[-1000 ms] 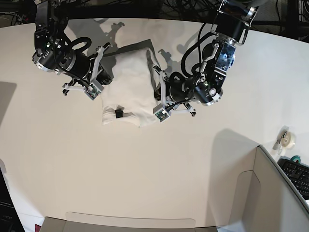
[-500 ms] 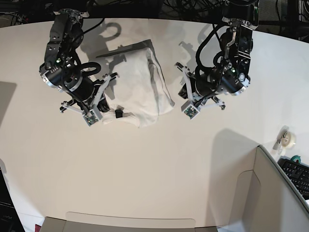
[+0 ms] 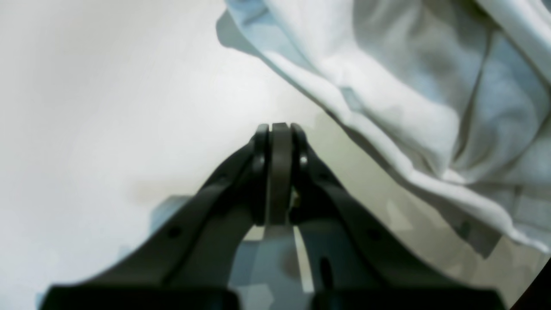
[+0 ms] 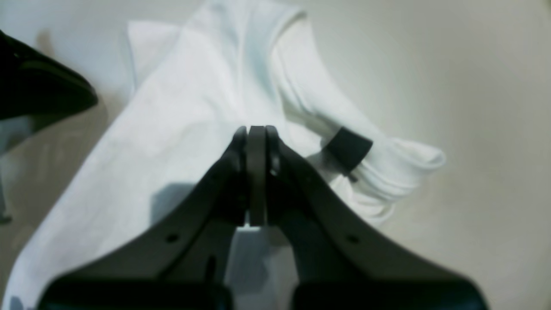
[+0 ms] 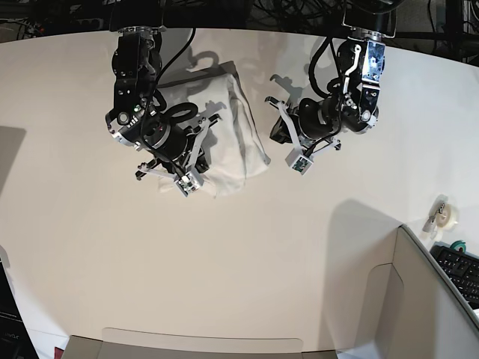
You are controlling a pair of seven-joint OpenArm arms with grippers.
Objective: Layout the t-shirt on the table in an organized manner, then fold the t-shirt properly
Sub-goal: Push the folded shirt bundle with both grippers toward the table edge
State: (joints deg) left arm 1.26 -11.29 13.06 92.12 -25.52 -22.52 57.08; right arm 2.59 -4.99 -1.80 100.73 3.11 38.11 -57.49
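The t-shirt (image 5: 238,123) lies as a white folded bundle at the back middle of the table (image 5: 224,262); no print shows. In the right wrist view my right gripper (image 4: 257,129) is shut and empty, hovering over the t-shirt (image 4: 185,112), with a black tag (image 4: 347,149) on the rolled end just right of its tips. In the left wrist view my left gripper (image 3: 280,129) is shut with nothing in it, above bare table (image 3: 107,86). The rumpled t-shirt (image 3: 409,86) edge lies ahead and to its right, apart from the fingers.
A grey box corner (image 5: 423,299) rises at the front right, with a tape roll (image 5: 447,215) and a keyboard (image 5: 460,271) beyond it. A cardboard flap (image 5: 202,345) runs along the front edge. Cables hang behind the table's far edge.
The right arm swung from the shirt's left side to over its front left part. The left arm pulled away rightward off the shirt's right edge. Both grippers stayed shut.
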